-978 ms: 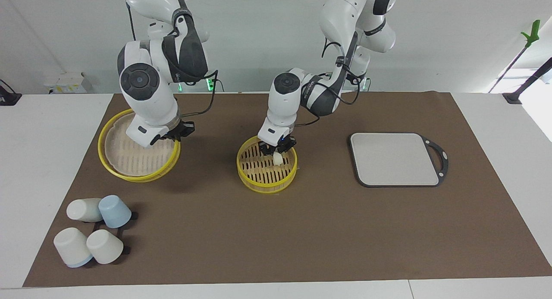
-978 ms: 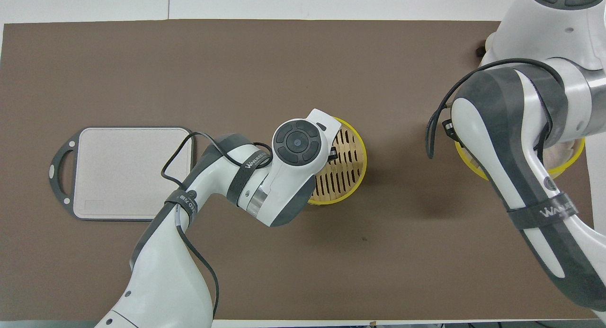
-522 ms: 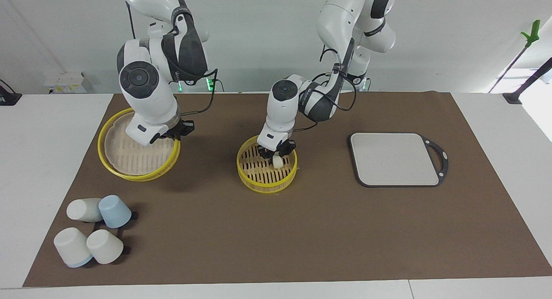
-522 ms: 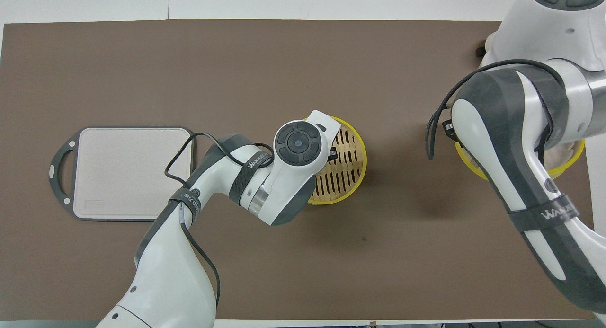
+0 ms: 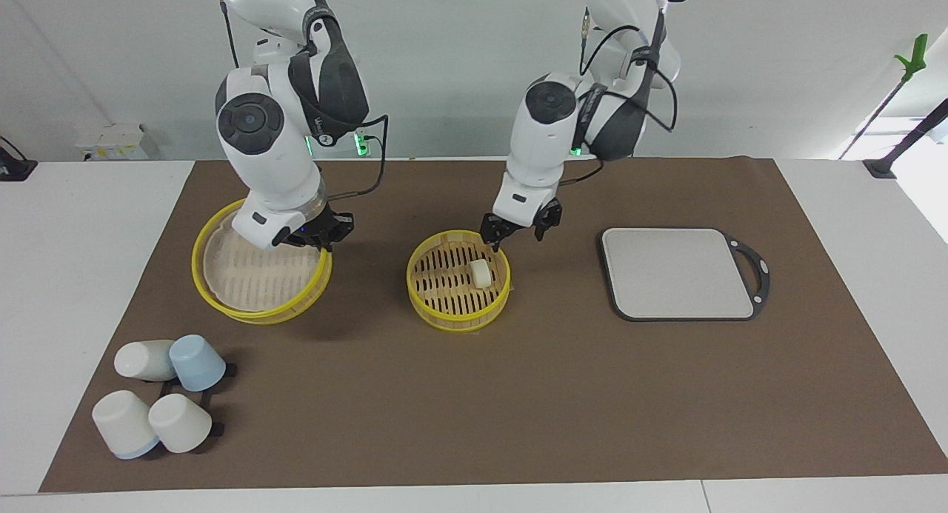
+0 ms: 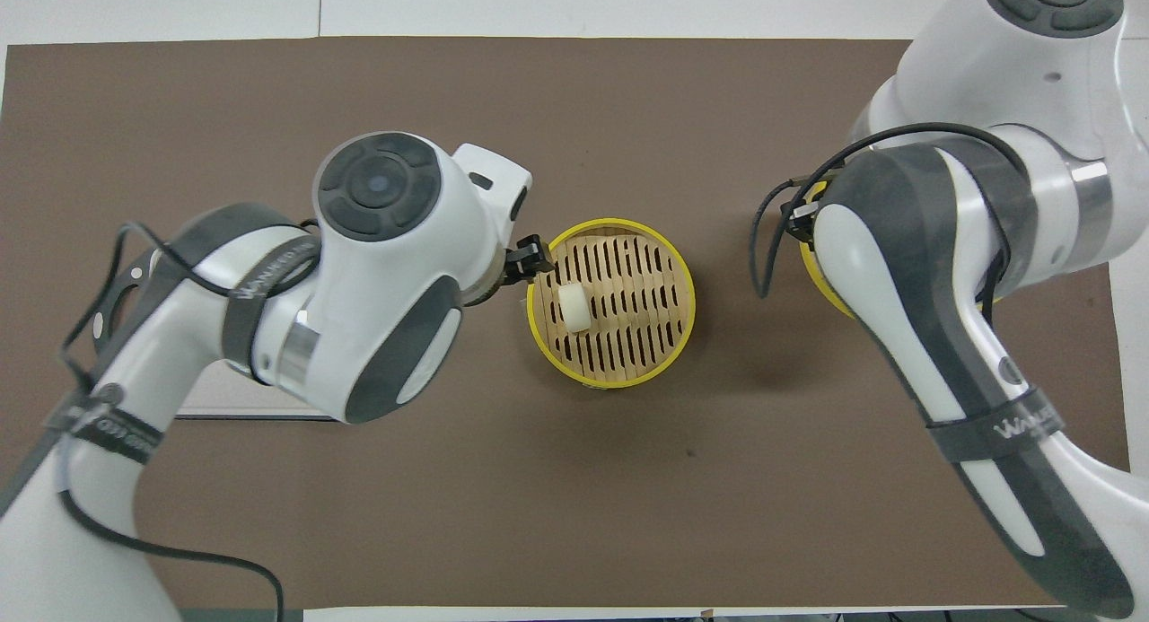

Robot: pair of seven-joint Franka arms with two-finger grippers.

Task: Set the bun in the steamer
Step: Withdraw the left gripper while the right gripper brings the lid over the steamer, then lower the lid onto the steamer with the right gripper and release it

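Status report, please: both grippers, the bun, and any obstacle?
Left gripper open, raised over steamer rim. Right gripper shut on lid, lifted and tilted. Bun lying in steamer, released. Nothing in the way.

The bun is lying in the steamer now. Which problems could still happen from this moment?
1. The right gripper holds the lid tilted by its rim; it might slip.
2. The bun lies close to the steamer rim, at the left arm's end; a badly centred lid could press it.
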